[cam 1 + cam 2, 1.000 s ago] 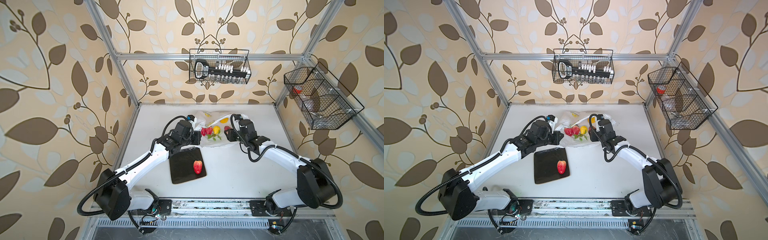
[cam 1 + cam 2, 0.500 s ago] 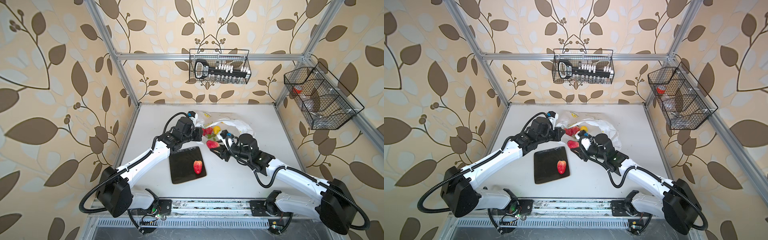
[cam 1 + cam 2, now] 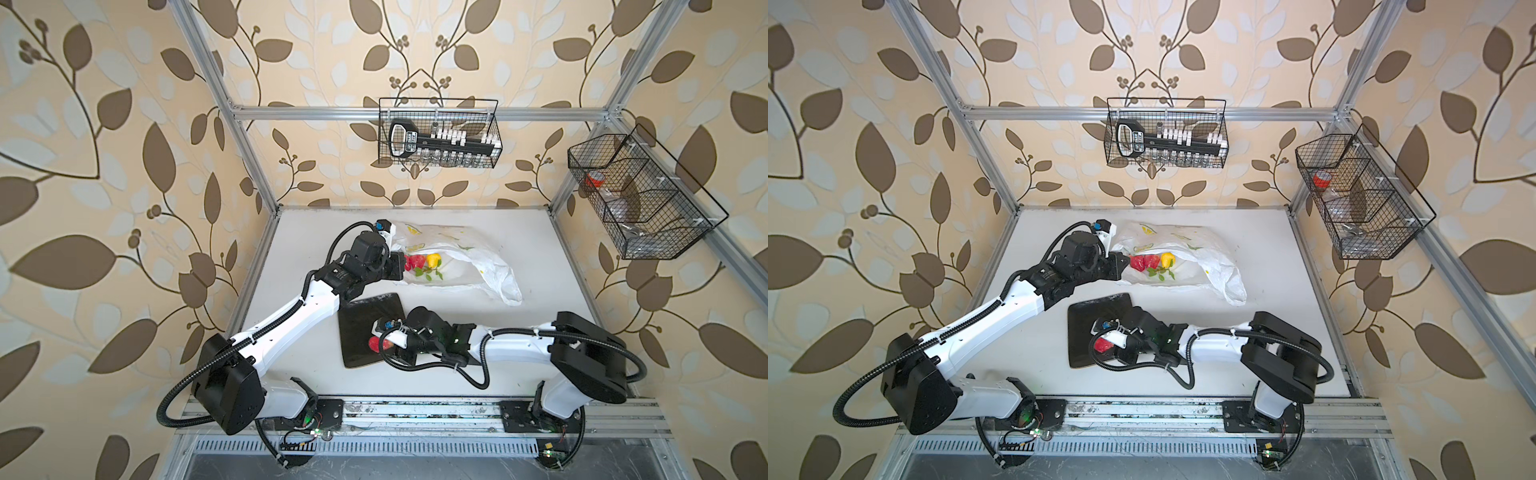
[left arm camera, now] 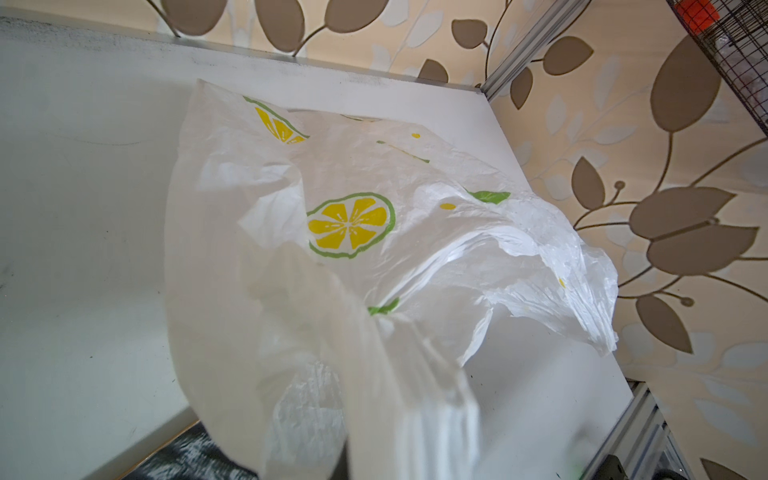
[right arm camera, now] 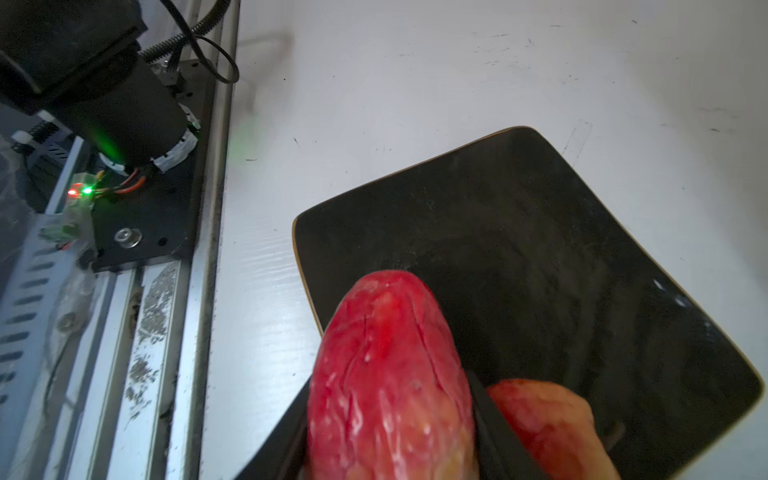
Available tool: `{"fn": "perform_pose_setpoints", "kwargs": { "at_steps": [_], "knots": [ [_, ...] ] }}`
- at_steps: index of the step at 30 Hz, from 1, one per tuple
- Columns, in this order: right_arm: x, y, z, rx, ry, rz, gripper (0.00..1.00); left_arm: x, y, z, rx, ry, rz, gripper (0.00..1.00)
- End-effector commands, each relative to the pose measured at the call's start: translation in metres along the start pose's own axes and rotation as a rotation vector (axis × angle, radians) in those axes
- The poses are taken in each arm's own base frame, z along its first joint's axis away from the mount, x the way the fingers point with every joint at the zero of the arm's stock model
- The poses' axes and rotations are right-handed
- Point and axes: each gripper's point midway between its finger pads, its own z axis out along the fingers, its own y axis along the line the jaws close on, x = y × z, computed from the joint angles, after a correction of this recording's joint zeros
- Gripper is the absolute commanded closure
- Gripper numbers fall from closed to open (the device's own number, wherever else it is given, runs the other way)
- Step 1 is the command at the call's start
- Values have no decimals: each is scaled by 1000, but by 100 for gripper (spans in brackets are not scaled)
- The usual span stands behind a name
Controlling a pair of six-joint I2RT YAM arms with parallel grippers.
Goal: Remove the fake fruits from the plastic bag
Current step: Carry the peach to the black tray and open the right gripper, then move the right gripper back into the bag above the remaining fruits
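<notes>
Red strawberry (image 5: 386,353), clamped by the right gripper (image 5: 386,428) over the black tray (image 5: 540,249) in the right wrist view, could be rolled off if dropped, and in a top view the plastic bag (image 3: 465,249) is pinched by the closed left gripper (image 3: 400,266) near the far edge of the bench (image 3: 552,266).

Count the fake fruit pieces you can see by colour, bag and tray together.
Red fruit: 4, two in the plastic bag, one in the right gripper, one on the black tray
Yellow pear: 1, in the bag
Green sprig: 1, in the bag
Total: 6
</notes>
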Motion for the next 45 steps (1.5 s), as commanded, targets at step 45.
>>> {"fn": "perform_pose_setpoints", "kwargs": {
  "at_steps": [45],
  "knots": [
    [-48, -45, -158, 337, -379, 201, 53, -15, -9, -7, 10, -27, 51, 100]
  ]
}}
